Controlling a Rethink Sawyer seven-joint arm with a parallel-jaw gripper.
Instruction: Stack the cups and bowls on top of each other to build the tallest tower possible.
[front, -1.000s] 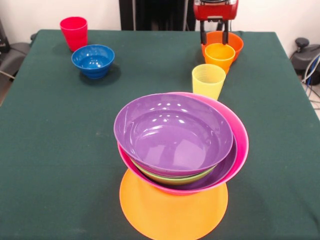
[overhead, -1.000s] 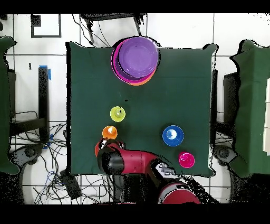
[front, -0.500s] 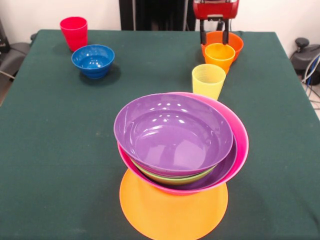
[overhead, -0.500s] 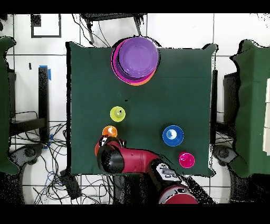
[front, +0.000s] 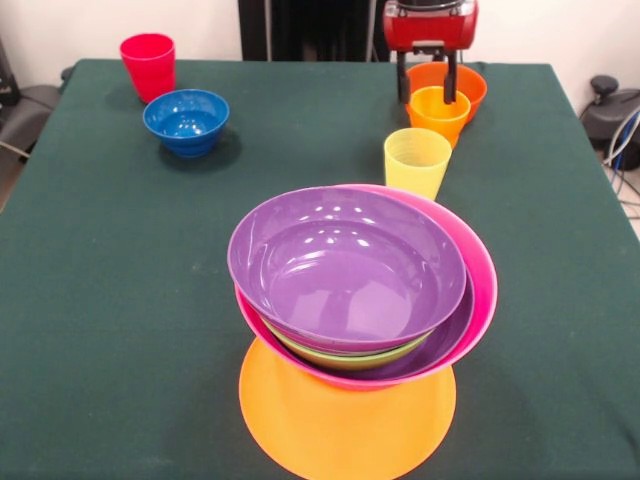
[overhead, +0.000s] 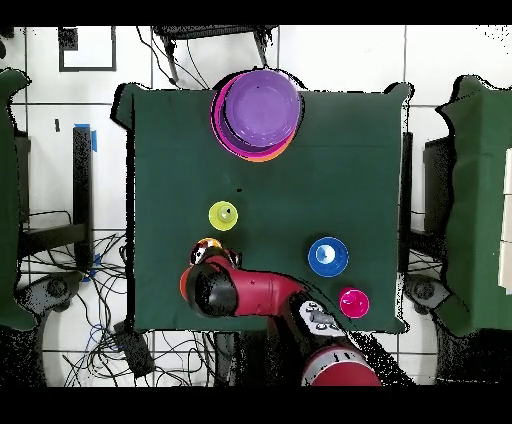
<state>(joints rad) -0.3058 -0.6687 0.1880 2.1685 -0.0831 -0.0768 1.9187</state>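
Tower (front: 360, 320): you are looking at it sitting at the near table edge in the front view: a purple bowl (front: 346, 262) nested over lime green, purple and pink bowls (front: 478, 285), all on the upturned large orange bowl (front: 345, 425).
Change: the gripper (front: 431, 83) is moving forward compared with a second ago, so that its two dark fingers (front: 453, 80) are now straddling the orange-yellow cup (front: 439, 113) instead of standing behind it over the red-orange bowl (front: 452, 82).
Gripper state: the fingers are standing apart on either side of the cup's rim, not clamped.
Meaning: you are probably lining up to grasp this cup; nothing new is joining the tower yet.
Loose pieces: the translucent yellow cup (front: 417, 160) is standing just in front; the blue bowl (front: 186, 120) and red cup (front: 148, 64) are sitting well apart at the other far corner.
Front view only: you are seeing the finger gap and the tower's layers.
Overhead view only: the red arm (overhead: 255, 292) is covering most of the cup and the red-orange bowl; the fingers are hidden, but table layout is plain.
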